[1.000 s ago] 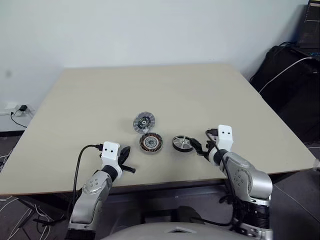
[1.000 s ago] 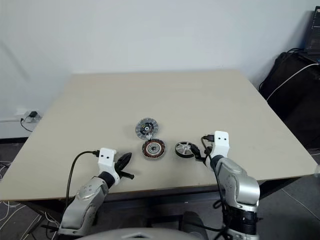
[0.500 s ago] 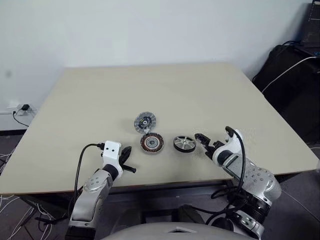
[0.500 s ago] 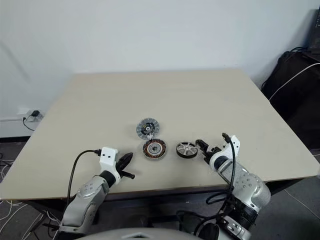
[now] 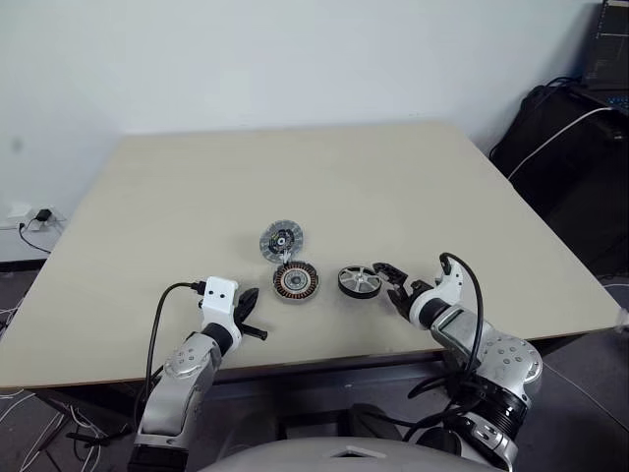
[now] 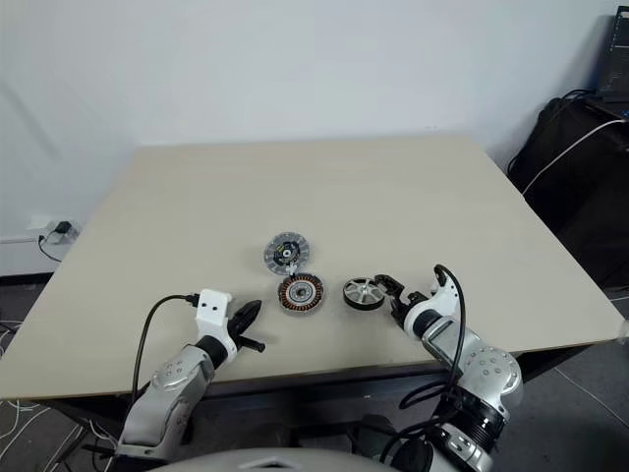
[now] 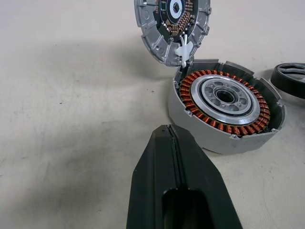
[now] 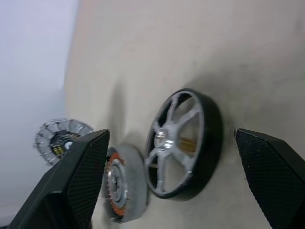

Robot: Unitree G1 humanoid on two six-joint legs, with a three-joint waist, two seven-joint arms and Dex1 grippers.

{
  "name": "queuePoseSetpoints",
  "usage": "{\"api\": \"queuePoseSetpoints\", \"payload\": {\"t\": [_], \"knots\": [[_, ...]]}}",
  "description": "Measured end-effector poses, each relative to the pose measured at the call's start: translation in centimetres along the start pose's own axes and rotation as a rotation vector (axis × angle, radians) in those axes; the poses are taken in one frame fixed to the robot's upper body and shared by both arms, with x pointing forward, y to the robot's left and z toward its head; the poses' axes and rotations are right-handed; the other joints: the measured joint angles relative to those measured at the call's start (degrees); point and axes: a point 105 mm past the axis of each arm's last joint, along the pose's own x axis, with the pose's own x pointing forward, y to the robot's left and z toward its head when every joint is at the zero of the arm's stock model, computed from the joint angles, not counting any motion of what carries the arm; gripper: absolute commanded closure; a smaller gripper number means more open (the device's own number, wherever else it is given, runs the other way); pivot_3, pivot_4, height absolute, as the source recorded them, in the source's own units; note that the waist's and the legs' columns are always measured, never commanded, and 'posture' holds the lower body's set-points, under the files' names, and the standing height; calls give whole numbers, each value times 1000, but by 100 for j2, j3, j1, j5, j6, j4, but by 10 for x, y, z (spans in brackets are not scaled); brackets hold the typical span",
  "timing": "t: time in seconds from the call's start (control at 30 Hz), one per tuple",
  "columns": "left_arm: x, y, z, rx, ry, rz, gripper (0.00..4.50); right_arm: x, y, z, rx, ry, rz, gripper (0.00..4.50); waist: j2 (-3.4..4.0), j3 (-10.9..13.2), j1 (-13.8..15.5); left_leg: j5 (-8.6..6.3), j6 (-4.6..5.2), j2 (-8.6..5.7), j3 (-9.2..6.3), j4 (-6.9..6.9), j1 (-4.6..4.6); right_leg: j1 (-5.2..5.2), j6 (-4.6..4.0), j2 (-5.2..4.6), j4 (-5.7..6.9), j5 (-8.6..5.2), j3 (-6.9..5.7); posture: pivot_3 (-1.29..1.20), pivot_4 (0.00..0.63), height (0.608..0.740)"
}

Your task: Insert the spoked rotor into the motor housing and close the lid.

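Note:
The spoked rotor (image 5: 361, 281), a black-rimmed wheel with silver spokes, lies flat on the table. Left of it sits the motor housing (image 5: 295, 281), its copper windings (image 7: 226, 102) showing. The lid (image 5: 282, 240) lies open behind the housing, ribbed face up, joined to its rim. My right gripper (image 5: 391, 283) is open just right of the rotor and points at it. In the right wrist view its fingers (image 8: 76, 186) stand on either side of the rotor (image 8: 183, 143), apart from it. My left gripper (image 7: 167, 131) is shut and empty, a short way before the housing.
The beige table (image 5: 295, 167) has bare room all around the three parts. Its near edge runs just under both wrists. Black bags and cables (image 5: 570, 147) stand beyond the table's right side. A wall socket (image 5: 39, 213) sits low at the left.
My right wrist has rolled over, so its white camera block has swung off the top. The open gripper stays beside the rotor. The left arm and the parts have not moved.

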Motion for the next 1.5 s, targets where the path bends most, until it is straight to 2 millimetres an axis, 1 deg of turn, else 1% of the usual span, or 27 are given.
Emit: {"api": "queuePoseSetpoints", "payload": {"t": [0.13,0.43,0.53,0.63,0.77,0.83,0.9,1.07,1.2,1.23,1.27,1.37,1.5], "knots": [[0,0,0,0,0,-1,4500,4,4,-4,0,13,9,55,0,0,-6,0,0,1,1,0,0,0,0,2,0,0,1,0,0,740],[1,0,1,2,-3,-1,4500,12,0,-11,34,34,10,55,0,0,-5,0,1,1,2,0,0,0,0,2,0,0,2,0,0,740],[1,0,1,2,-3,0,4500,13,-6,-13,48,39,-2,648,0,0,-5,-1,2,1,2,0,0,0,1,2,-1,0,3,0,0,740],[1,0,1,2,-3,0,4500,14,-13,-20,59,67,-16,1625,1,1,-7,-1,2,2,3,0,0,-1,0,1,-1,-1,4,0,0,740],[1,0,1,3,-4,0,4500,17,-15,-23,63,78,-18,2974,1,2,-5,-1,2,2,3,0,0,0,0,1,-1,-2,4,0,0,740],[1,0,1,3,-4,0,4500,17,-13,-24,64,76,6,3646,1,2,-6,-1,3,2,4,0,0,0,2,1,-1,-1,4,0,0,740],[1,-1,2,4,-6,-2,4500,19,-4,-23,57,76,49,4077,-3,-2,-7,-1,3,4,3,0,9,9,5,1,-3,-4,3,0,0,740],[2,-1,3,4,-8,-6,4500,16,-7,-24,73,67,52,4087,-9,-7,2,-2,5,4,3,1,13,12,22,-3,-4,-14,3,0,0,740],[2,-2,3,5,-9,-7,4500,10,-4,-27,92,63,83,4087,-7,-4,5,-3,7,4,1,0,-1,3,14,-4,-3,-2,3,0,0,740],[3,-2,3,5,-9,-8,4500,7,-3,-27,97,60,97,4087,-4,-1,2,-4,8,4,1,0,-5,-2,23,-4,-3,3,3,0,0,740],[3,-2,4,6,-10,-7,4500,6,1,-27,96,57,115,4087,1,3,1,-5,8,4,2,0,-8,-6,28,-4,-4,6,4,0,0,740],[3,-2,5,7,-13,-10,4500,1,33,-22,56,43,254,4087,10,14,-12,-5,9,6,3,0,-11,-10,31,-3,-4,7,4,0,0,740],[3,-2,4,7,-12,-9,4500,7,53,-29,5,71,307,4087,8,16,-7,-5,9,4,4,0,-10,-9,31,-4,-4,7,3,0,0,740]]}}
